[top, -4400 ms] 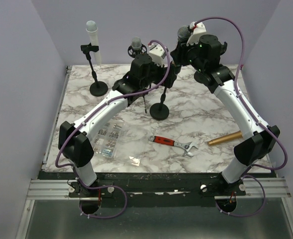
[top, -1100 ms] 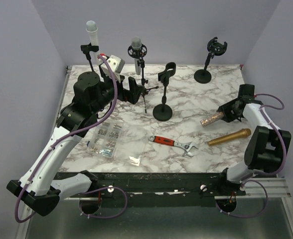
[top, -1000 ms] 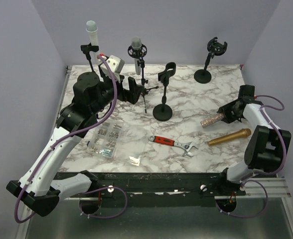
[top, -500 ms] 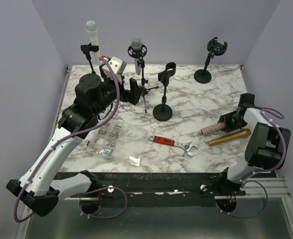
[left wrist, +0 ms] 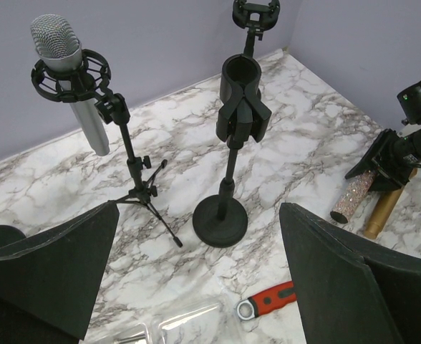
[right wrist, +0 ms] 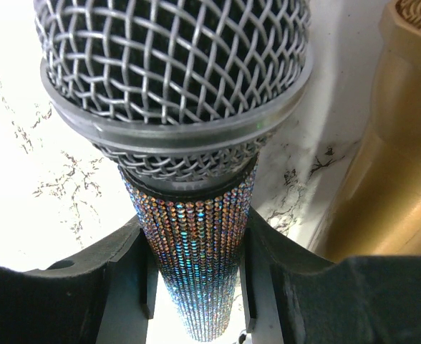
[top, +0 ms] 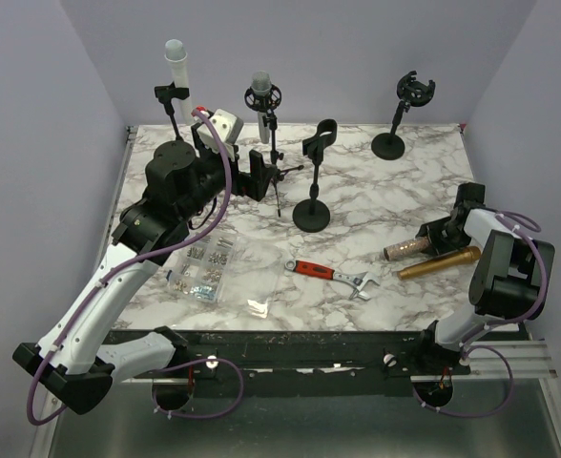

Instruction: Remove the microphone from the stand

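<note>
Top view: right gripper [top: 434, 236] sits low at 4 o'clock of the table [top: 376, 196], clamped on the glitter microphone [top: 405, 249]. The mic is off its clip stand [top: 313, 181], which stands bare at centre. The gold microphone [top: 440, 262] lies just beside the mic at 5 o'clock. Left gripper [top: 252, 173] hovers at 10 o'clock.

Left wrist: its fingers are wide apart and hold nothing. It isn't needed for this step.

Right wrist: the pads pinch the sparkly handle below the mesh head, with marble close behind. I can't tell if the mic touches the table.

Likely step is set-down:
- Lower until the body rests flat on the table.
- Open slowly so it doesn't roll into the gold mic.
- Lift straight up.
</note>
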`<action>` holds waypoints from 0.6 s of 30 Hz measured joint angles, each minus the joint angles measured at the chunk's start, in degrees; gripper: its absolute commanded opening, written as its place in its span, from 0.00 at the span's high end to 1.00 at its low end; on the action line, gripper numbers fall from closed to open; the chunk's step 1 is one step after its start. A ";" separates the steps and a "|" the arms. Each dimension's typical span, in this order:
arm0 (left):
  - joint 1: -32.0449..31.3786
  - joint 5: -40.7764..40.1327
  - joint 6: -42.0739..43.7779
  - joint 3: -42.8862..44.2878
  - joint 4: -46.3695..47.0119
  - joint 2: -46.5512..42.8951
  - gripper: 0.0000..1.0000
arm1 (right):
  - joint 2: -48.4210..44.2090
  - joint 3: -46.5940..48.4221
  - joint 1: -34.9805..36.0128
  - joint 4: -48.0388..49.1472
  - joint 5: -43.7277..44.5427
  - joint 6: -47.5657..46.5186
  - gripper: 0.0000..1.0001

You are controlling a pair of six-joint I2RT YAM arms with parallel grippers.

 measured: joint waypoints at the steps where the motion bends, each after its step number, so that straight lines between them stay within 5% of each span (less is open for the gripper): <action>1: 0.00 -0.02 0.02 -0.02 -0.02 0.00 0.01 | 0.00 -0.02 -0.02 0.04 0.00 -0.02 0.72; 5: 0.00 -0.02 0.02 -0.04 0.00 0.11 0.01 | 0.00 -0.15 0.00 0.20 0.00 -0.02 0.70; 10: -0.26 -0.02 0.02 -0.04 0.00 0.31 0.01 | 0.00 -0.22 -0.02 0.31 -0.02 -0.04 0.52; 16: -0.37 -0.02 0.11 -0.04 0.00 0.37 0.01 | -0.11 -0.31 -0.02 0.42 -0.07 -0.07 0.50; 18: -0.44 -0.02 0.22 -0.04 0.00 0.37 0.02 | -0.15 -0.35 -0.02 0.52 -0.04 -0.09 0.35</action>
